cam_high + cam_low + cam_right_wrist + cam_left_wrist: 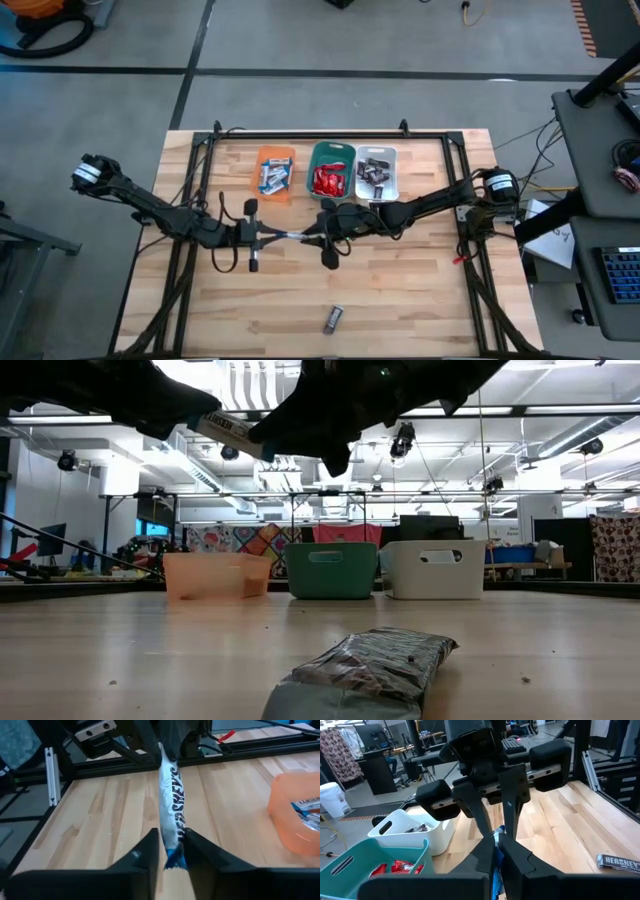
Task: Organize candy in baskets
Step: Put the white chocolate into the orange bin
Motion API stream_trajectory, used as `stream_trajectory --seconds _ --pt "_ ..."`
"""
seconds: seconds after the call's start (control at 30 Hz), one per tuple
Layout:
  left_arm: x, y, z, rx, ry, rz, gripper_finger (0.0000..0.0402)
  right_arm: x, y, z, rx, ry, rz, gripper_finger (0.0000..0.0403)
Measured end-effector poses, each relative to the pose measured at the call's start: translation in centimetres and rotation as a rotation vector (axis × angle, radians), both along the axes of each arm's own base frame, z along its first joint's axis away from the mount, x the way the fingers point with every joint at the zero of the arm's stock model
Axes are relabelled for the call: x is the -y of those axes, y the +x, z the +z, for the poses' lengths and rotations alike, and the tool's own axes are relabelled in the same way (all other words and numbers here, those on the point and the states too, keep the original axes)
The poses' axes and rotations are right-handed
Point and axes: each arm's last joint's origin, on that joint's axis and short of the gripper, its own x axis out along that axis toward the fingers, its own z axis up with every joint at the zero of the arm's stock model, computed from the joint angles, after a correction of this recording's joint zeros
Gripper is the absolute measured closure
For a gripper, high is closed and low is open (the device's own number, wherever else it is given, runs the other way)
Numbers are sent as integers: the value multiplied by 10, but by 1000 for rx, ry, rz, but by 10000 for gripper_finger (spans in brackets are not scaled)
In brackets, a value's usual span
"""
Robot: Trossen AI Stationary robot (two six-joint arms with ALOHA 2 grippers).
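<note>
Handover in mid-air over mid-table, in front of the bins. Left gripper (pixel 495 852) clenched on one end of the blue-and-white bar (pixel 172 795). Right gripper (pixel 171 845) at the other end; letting go. Likely passed across because the orange bin (pixel 275 172), with the like bars, lies on the left arm's side. Long axis along the line between grippers, across the table, nearly level, one end toward each.
</note>
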Motion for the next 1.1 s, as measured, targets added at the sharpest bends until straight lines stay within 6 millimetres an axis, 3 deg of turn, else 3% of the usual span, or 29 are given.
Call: stream_trajectory --seconds 0.23,0.43,0.53,0.6,0.83,1.1 --pt "-4 -1 0 7 13 127 401 9 -3 3 -50 -9 -61 244" --pt "-18 2 6 5 50 434 402 19 -18 16 -195 -92 -252 211" --pt "-34 2 5 -28 79 685 401 21 -26 23 -219 -113 -306 208" --pt "-48 4 2 -66 80 758 401 21 -29 27 -221 -106 -313 209" --pt "-113 9 -6 -245 -163 732 401 19 -31 30 -222 -103 -309 218" --pt "-147 4 -4 -350 -113 852 401 11 -32 29 -228 -107 -286 220"
